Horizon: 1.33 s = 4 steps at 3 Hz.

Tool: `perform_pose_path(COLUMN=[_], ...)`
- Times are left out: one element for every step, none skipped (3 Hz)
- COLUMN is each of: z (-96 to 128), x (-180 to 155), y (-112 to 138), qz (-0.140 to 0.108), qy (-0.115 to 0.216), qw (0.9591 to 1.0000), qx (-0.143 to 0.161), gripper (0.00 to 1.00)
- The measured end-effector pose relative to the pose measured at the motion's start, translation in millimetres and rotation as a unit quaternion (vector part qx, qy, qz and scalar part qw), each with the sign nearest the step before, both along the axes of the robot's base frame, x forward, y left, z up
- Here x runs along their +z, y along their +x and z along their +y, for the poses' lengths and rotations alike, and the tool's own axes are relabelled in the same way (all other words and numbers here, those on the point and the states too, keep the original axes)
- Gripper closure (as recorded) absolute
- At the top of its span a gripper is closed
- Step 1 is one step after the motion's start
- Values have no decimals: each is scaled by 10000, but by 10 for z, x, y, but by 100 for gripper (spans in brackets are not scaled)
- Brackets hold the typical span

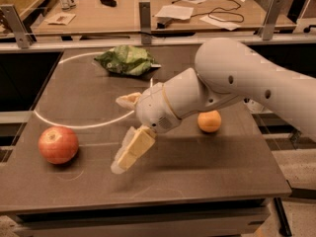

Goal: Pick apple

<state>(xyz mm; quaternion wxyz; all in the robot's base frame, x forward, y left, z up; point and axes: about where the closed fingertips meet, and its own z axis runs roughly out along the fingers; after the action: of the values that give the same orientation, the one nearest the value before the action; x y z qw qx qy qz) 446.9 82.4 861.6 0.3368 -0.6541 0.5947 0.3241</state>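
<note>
The red apple point(58, 144) with pale streaks sits on the dark table at the front left. My gripper point(118, 135) hangs over the table's middle, to the right of the apple and apart from it. It is open and empty, with one pale finger point(127, 100) high and the other point(132, 151) low near the tabletop. The white arm reaches in from the right.
A small orange fruit point(210, 121) lies right of the gripper, partly behind the arm. A crumpled green bag point(125, 60) lies at the back centre. A white arc point(74, 125) is drawn on the table point(207, 177). A wooden bench with papers and cables stands behind.
</note>
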Motion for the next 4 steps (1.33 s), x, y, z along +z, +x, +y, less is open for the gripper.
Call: perform_pose_path(z=[333,679,1032,1252], x=[-34,-49,-155,-156], y=[176,267,213,81], qz=[82,201,404,537], qy=[258,440,460,429], qw=[9993,9987,9979,9957], qx=[-243,-135,233,616], gripper=[0,0,0,0])
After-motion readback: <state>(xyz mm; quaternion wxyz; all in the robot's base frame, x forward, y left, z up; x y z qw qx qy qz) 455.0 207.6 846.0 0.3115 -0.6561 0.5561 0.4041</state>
